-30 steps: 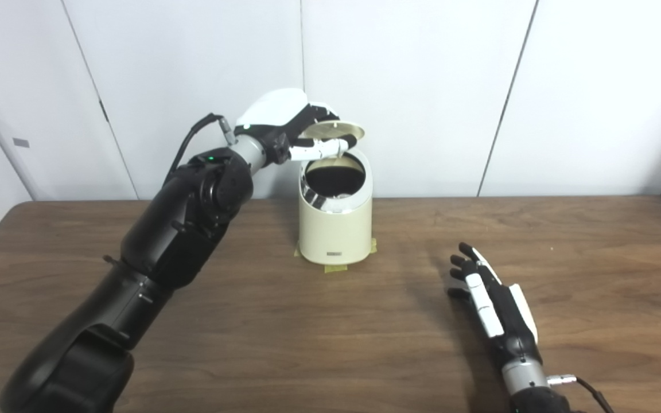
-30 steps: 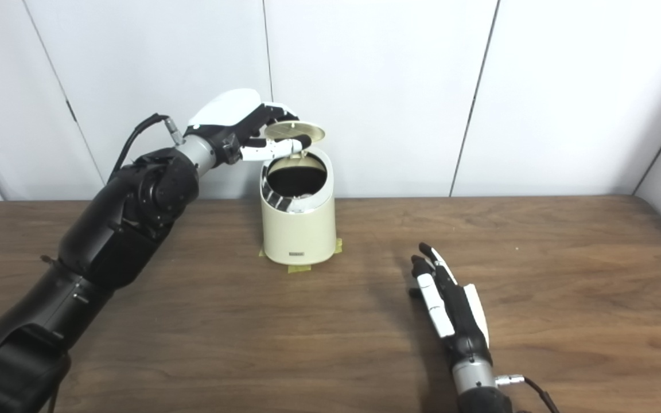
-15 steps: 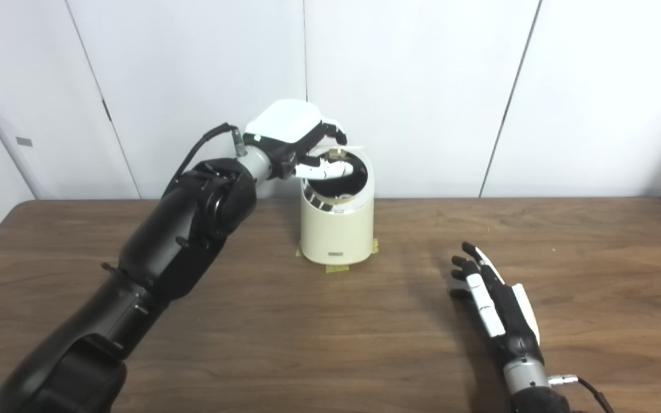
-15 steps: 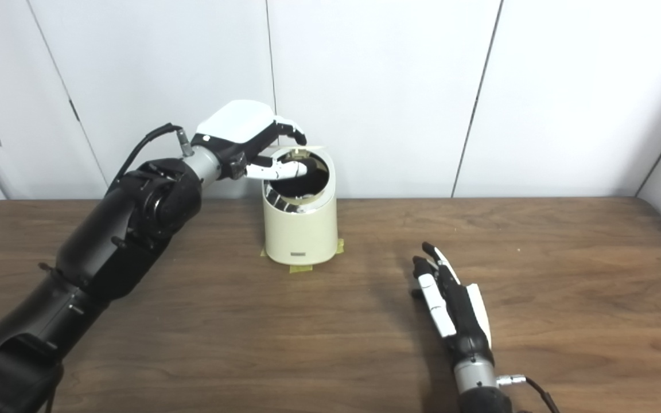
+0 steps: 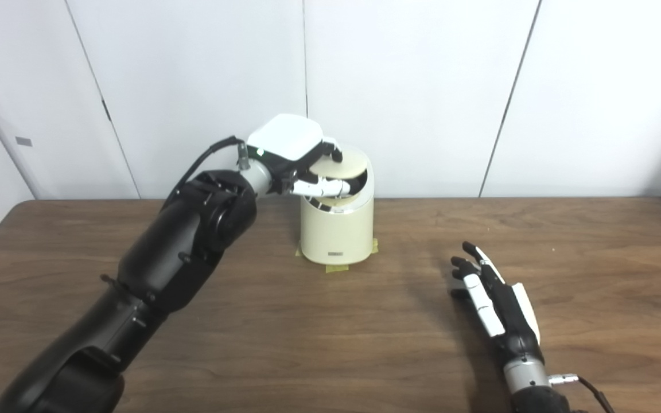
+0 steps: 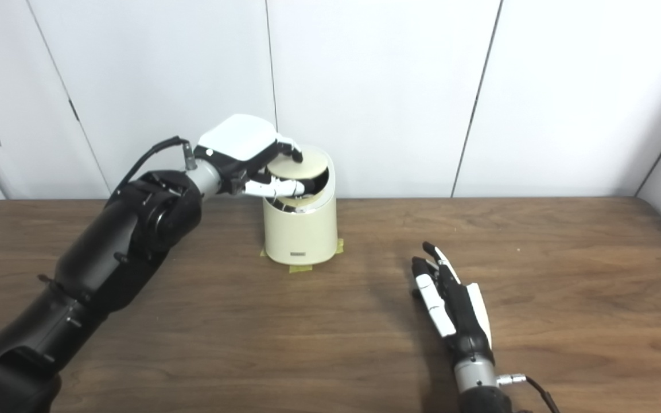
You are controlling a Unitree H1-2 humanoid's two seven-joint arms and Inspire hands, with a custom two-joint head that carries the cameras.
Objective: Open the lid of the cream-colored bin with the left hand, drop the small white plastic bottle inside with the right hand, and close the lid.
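The cream-colored bin (image 5: pixel 336 229) stands on the table near the back wall, fixed with tape at its base. Its round lid (image 5: pixel 339 165) is lowered partway toward the rim, with a dark gap still showing at the front. My left hand (image 5: pixel 296 155) is partly shut on the lid, fingers on top and thumb under its front edge. My right hand (image 5: pixel 494 298) is held partly open and empty, upright above the table to the right of the bin. The small white bottle is not visible; the bin's inside is hidden.
The brown wooden table (image 5: pixel 330 321) runs across the view, with white wall panels behind it. Yellow tape (image 5: pixel 336 266) marks the bin's spot. My left arm (image 5: pixel 181 246) stretches over the left half of the table.
My left hand has come down with the lid, from raised above the open bin to partway down toward its rim. The right hand has stayed in place.
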